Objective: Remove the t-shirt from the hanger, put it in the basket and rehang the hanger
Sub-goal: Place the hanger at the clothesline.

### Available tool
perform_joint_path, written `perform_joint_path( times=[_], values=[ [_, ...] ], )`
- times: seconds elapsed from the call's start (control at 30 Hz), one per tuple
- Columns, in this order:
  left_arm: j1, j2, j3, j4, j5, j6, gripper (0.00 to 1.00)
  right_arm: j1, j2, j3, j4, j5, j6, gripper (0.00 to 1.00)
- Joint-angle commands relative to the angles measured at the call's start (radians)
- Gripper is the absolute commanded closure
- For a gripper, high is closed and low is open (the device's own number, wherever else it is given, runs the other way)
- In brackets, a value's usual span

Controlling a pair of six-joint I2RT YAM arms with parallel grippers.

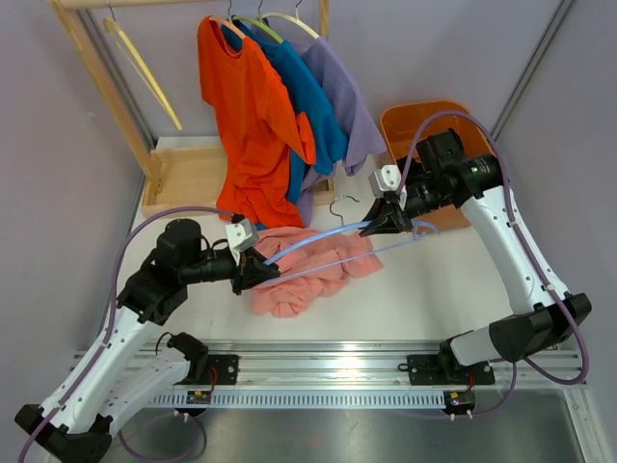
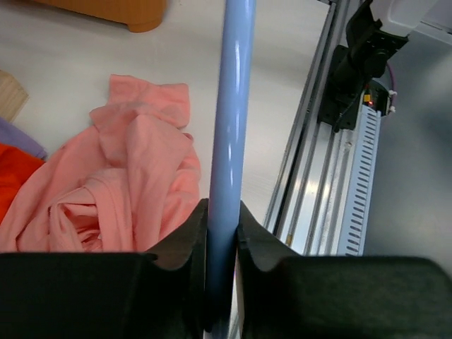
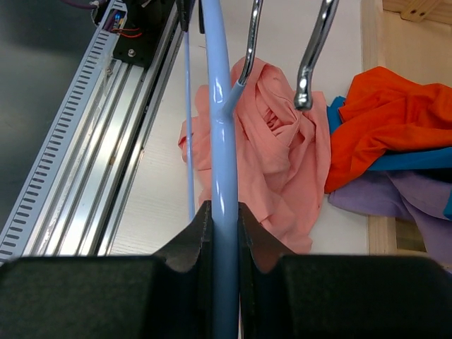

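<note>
A pink t-shirt [image 1: 299, 282] lies crumpled on the white table. Well above it a light-blue hanger [image 1: 318, 239] with a metal hook [image 1: 339, 204] is held between both arms, its bars bare of cloth. My left gripper [image 1: 262, 273] is shut on the hanger's left end. My right gripper [image 1: 386, 224] is shut on its right end. In the left wrist view the blue bar [image 2: 232, 106] runs between the fingers [image 2: 189, 236], with the t-shirt [image 2: 134, 183] at the left. In the right wrist view the bar [image 3: 219, 141] is clamped, and the t-shirt [image 3: 282, 169] lies beyond it.
A wooden rack [image 1: 193, 174] at the back carries orange [image 1: 255, 125], blue [image 1: 304, 96] and purple [image 1: 347, 106] shirts and an empty yellow hanger [image 1: 140, 68]. An orange bin [image 1: 410, 121] stands back right. The metal rail [image 1: 328, 371] runs along the near edge.
</note>
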Motion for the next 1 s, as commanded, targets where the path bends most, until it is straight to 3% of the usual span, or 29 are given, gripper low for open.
perform_joint_path(
  times=[0.0, 0.07, 0.27, 0.3, 0.33, 0.43, 0.5, 0.63, 0.8, 0.97],
  values=[
    [0.003, 0.014, 0.003, 0.069, 0.034, 0.014, 0.88, 0.004, -0.013, 0.019, -0.284, -0.072, 0.013, 1.0],
    [0.003, 0.017, 0.012, 0.048, 0.039, 0.025, 1.0, 0.006, -0.01, 0.016, -0.284, -0.072, 0.016, 1.0],
    [0.003, -0.004, 0.034, 0.0, 0.027, 0.045, 1.0, 0.006, 0.004, 0.007, -0.282, -0.067, 0.022, 0.98],
    [0.003, -0.01, 0.038, -0.003, 0.022, 0.043, 1.0, 0.004, 0.009, 0.007, -0.279, -0.066, 0.03, 0.94],
    [0.003, -0.024, 0.04, -0.009, 0.011, 0.04, 1.0, 0.004, 0.015, 0.01, -0.275, -0.066, 0.038, 0.84],
    [0.003, -0.048, 0.046, -0.024, -0.007, 0.028, 1.0, 0.006, 0.024, 0.013, -0.256, -0.067, 0.08, 0.74],
    [0.003, -0.073, 0.051, -0.04, -0.016, 0.025, 1.0, 0.004, 0.025, 0.014, -0.236, -0.078, 0.116, 0.5],
    [0.003, -0.102, 0.055, -0.075, -0.058, 0.033, 1.0, 0.004, 0.013, 0.02, -0.178, -0.093, 0.191, 0.27],
    [0.003, -0.119, 0.063, -0.092, -0.088, 0.028, 1.0, 0.006, -0.021, 0.022, -0.057, -0.082, 0.317, 0.25],
    [0.003, -0.134, 0.077, -0.083, -0.153, -0.019, 1.0, 0.004, -0.019, 0.019, -0.057, -0.073, 0.346, 0.25]
  ],
)
